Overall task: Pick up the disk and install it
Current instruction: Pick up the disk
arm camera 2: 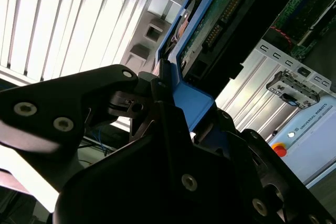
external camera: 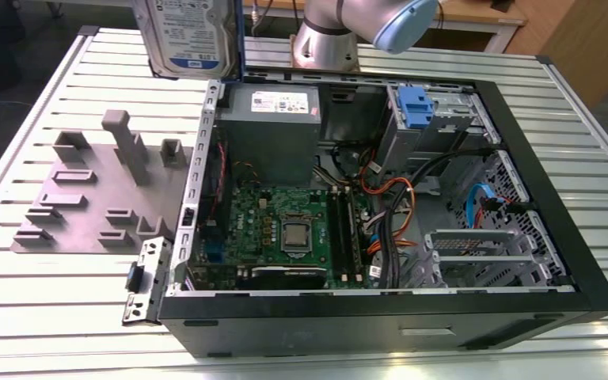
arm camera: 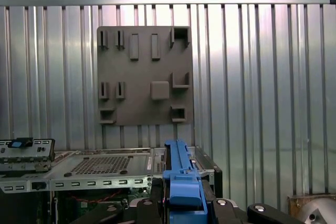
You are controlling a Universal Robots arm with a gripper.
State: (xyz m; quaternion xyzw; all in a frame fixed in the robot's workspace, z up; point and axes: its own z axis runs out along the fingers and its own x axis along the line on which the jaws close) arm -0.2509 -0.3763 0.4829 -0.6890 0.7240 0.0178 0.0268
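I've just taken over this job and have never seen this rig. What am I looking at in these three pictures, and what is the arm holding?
It is one robot arm working over a slatted metal table. The exterior view is taken from a camera off the arm. It shows an open computer case lying on the table, with a grey fixture plate at the exterior view's left. Both wrist views come from cameras riding on the arm. In the second wrist view the gripper is shut on the disk, clamping its blue frame. The disk is held up outside the case, not yet installed.
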